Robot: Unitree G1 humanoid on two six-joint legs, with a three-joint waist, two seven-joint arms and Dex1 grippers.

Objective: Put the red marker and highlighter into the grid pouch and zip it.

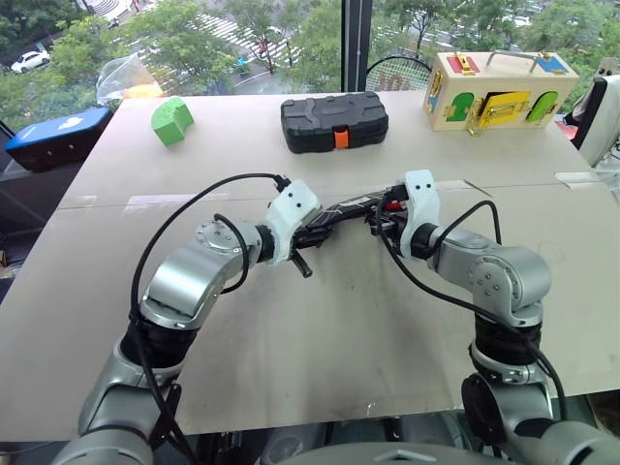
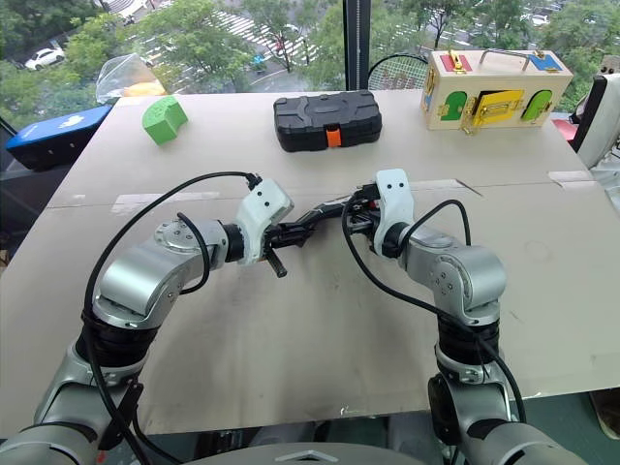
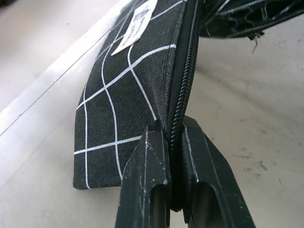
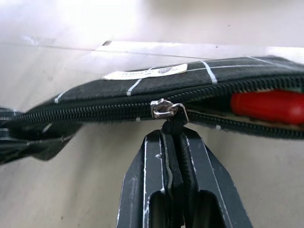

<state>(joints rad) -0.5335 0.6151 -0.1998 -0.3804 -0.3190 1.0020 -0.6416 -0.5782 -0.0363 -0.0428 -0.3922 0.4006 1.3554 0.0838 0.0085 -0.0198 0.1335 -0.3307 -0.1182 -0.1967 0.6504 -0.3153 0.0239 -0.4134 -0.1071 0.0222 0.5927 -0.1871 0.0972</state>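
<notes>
pouch point(image 4: 156, 85): held off the table between the two grippers, stretched lengthwise, zipper edge turned toward the right gripper; white label on the side face.
zipper point(image 4: 85, 113): closed on the stretch running from the slider toward the left gripper; gaping on the other side of the slider.
slider point(image 4: 164, 109): sat partway along the zipper, directly above the right gripper's fingertips.
pull cord point(image 4: 175, 127): hung from the slider straight down into the right gripper's fingers.
red marker point(image 4: 268, 107): already inside the pouch, seen through the open stretch, off to one side of the right gripper.
highlighter: not made out; possibly inside beside the marker, could not be confirmed.
right gripper point(image 4: 176, 137): clenched on the pull cord, just under the slider.
left gripper point(image 3: 174, 128): clamped on the pouch's end at the zipper seam, opposite the right gripper, bracing it.
done: marker loaded; zipper apparently part-closed; both grips set.
left: judged that the slider must travel away from the left gripper, over the marker, to the far end.
black case point(image 1: 334, 121): on the table, well beyond both grippers.
green block point(image 1: 171, 120): on the table, far beyond the left gripper.
</notes>
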